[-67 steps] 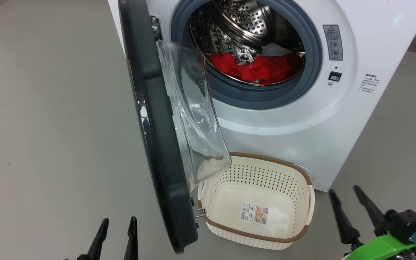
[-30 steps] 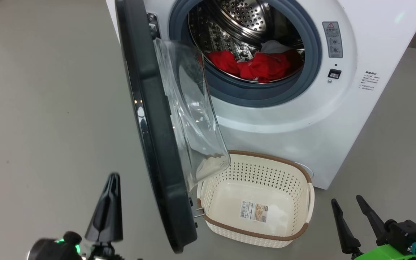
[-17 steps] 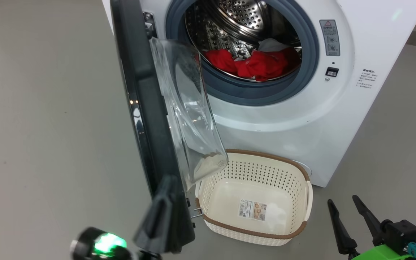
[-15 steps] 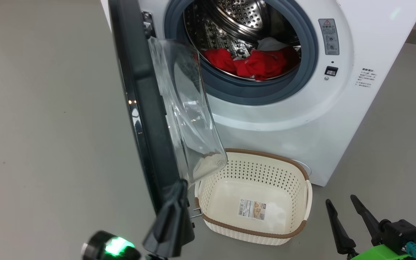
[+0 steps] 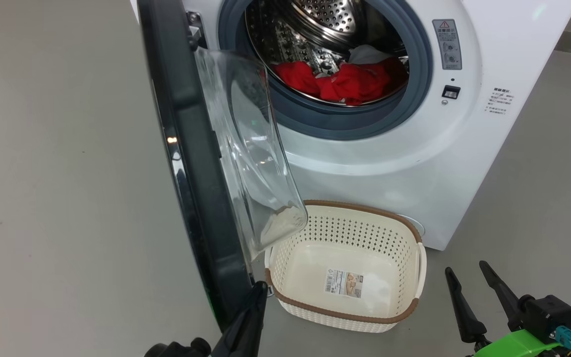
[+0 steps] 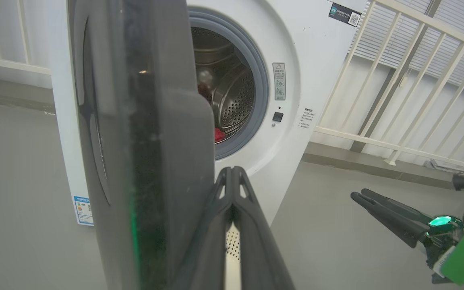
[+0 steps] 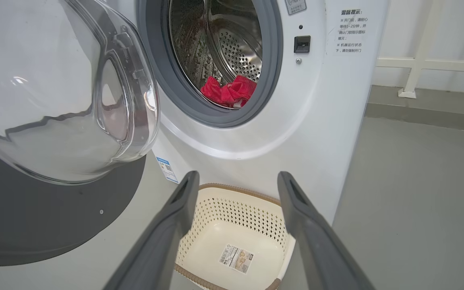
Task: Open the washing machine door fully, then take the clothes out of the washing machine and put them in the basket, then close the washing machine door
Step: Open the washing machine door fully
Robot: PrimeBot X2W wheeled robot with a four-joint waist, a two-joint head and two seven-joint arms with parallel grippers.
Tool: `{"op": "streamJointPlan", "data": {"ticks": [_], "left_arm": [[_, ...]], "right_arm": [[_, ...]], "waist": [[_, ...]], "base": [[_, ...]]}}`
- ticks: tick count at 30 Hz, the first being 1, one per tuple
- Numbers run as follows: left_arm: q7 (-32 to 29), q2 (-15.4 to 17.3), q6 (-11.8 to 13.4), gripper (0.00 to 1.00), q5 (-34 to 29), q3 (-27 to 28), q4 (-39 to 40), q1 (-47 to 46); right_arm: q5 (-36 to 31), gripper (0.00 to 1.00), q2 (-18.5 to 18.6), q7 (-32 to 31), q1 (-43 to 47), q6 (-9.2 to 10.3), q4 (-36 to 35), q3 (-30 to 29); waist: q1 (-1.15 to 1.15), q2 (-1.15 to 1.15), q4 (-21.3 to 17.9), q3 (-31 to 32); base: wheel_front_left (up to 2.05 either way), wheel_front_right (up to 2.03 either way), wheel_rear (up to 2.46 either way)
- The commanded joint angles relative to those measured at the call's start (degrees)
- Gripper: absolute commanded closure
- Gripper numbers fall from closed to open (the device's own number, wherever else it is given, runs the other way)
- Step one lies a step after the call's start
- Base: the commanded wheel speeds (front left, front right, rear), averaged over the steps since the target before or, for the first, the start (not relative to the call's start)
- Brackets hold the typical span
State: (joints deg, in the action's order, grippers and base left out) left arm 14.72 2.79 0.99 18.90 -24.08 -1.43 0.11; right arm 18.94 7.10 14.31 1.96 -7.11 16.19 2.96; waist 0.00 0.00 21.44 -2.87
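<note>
Head view: grey floor (image 5: 67, 198), smooth and matt. White washing machine (image 5: 389, 158) stands on it. Washing machine door (image 5: 186, 148) swung out, seen edge-on. Clothes (image 5: 350, 84), red with some white, lie in the drum. Basket (image 5: 365, 208) on the floor at the machine's foot. Left pincer (image 5: 260, 290) closed on nothing, tip at the door's lower edge. Right pincer (image 5: 465, 267) spread wide, gripping nothing, right of the basket

Left wrist view: 2 fingers pressed together just beside the door's inner edge; white railing (image 6: 409, 80) behind

Right wrist view: 2 fingers well apart, basket low between them
</note>
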Motion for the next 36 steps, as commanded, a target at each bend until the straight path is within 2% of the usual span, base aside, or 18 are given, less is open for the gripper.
{"op": "streamJointPlan", "data": {"ticks": [1, 9, 17, 36], "left_arm": [[0.3, 0.1, 0.4, 1.00, 0.3, 2.2, 0.9, -1.7], [0.3, 0.1, 1.6, 1.00, 0.8, 5.8, -0.2, -1.5], [0.3, 0.1, 2.3, 1.00, 0.4, 13.1, 0.5, -0.4], [0.3, 0.1, -0.6, 1.00, -2.3, 32.9, -2.4, -4.3]], "right_arm": [[-0.2, 0.00, 1.0, 0.7, -1.9, -0.37, -1.2, 1.7], [-0.1, 0.00, 0.8, 0.7, -1.7, -0.37, -1.4, 1.6], [-0.2, 0.00, 0.7, 0.7, -1.8, -0.37, -1.6, 1.6], [-0.2, 0.00, 1.8, 0.7, -3.6, -0.37, -1.8, 1.4]], "waist": [[0.00, 0.00, 0.1, 0.0], [0.00, 0.00, 0.7, 0.2], [0.00, 0.00, 1.1, -0.4], [0.00, 0.00, 0.3, -4.0]], "base": [[0.00, 0.00, 0.00], [0.00, 0.00, 0.00], [0.00, 0.00, 0.00], [0.00, 0.00, 0.00]]}}
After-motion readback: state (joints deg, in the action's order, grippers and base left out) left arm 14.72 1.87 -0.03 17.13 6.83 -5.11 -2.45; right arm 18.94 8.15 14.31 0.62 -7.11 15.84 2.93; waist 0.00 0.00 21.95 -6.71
